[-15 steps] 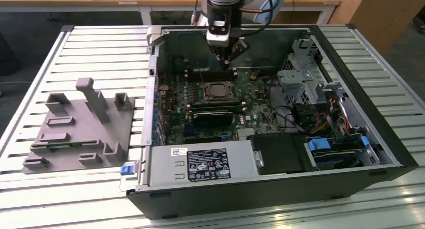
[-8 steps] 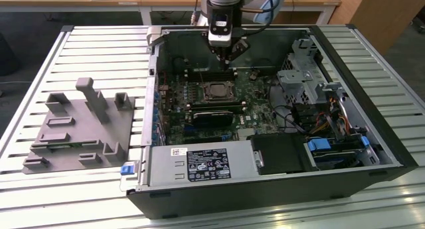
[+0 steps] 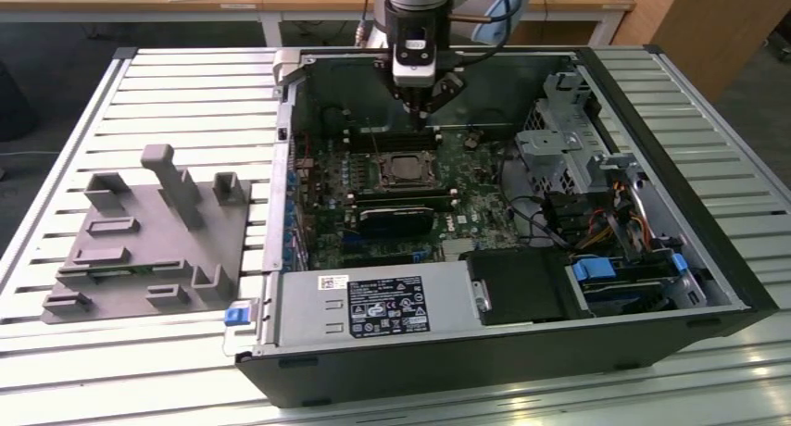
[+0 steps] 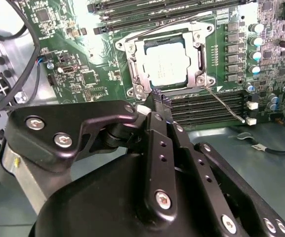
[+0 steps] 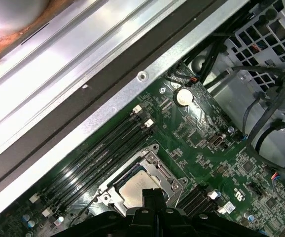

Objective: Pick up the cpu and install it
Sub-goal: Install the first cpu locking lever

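Note:
The cpu [image 3: 402, 169] lies flat inside the dark square socket [image 3: 382, 157] on the green motherboard [image 3: 483, 204] of the open computer case. In both wrist views its silvery top [image 4: 168, 61] [image 5: 132, 188] sits within the metal frame [image 4: 128, 54]. My gripper [image 3: 424, 119] hangs above the board, just behind the socket in the exterior view, apart from the chip. Its black fingers [image 4: 155, 98] are drawn together to a point and hold nothing. The fingertip [image 5: 150, 193] covers part of the chip's edge in the first wrist view.
A grey plastic tray [image 3: 148, 241] with upright posts lies on the slatted table at the exterior view's left. Inside the case are memory slots [image 4: 206, 106], a long black card [image 3: 398, 218], a power supply [image 3: 370, 306], a drive cage [image 3: 562, 148] and loose cables [image 3: 618, 222].

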`<state>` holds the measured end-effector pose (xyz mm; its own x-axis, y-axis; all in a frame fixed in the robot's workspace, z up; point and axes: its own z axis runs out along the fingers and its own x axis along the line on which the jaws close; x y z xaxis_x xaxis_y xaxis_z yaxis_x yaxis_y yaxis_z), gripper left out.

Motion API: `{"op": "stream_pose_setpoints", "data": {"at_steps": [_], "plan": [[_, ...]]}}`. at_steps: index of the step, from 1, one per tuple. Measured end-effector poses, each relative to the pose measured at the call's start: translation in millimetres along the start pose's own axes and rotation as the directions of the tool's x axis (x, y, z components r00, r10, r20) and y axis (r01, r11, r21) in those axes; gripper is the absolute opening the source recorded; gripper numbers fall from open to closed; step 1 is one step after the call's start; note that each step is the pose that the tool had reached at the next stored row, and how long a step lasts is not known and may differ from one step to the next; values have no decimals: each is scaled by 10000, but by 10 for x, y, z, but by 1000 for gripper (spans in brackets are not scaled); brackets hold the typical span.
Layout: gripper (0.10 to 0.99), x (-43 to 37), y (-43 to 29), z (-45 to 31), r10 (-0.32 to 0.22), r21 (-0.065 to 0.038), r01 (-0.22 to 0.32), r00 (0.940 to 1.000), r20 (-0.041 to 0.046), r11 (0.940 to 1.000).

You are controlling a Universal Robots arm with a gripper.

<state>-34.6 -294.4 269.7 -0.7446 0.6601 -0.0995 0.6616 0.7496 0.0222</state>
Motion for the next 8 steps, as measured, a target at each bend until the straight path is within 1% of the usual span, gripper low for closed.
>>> {"op": "stream_pose_setpoints", "data": {"at_steps": [3,6,8], "plan": [[106,0,0,0,-277,-28,276,9996,-6,9996],[106,0,0,1,-814,-83,814,9967,-15,9966],[106,0,0,3,-1169,-120,1168,9931,-20,9931]]}}
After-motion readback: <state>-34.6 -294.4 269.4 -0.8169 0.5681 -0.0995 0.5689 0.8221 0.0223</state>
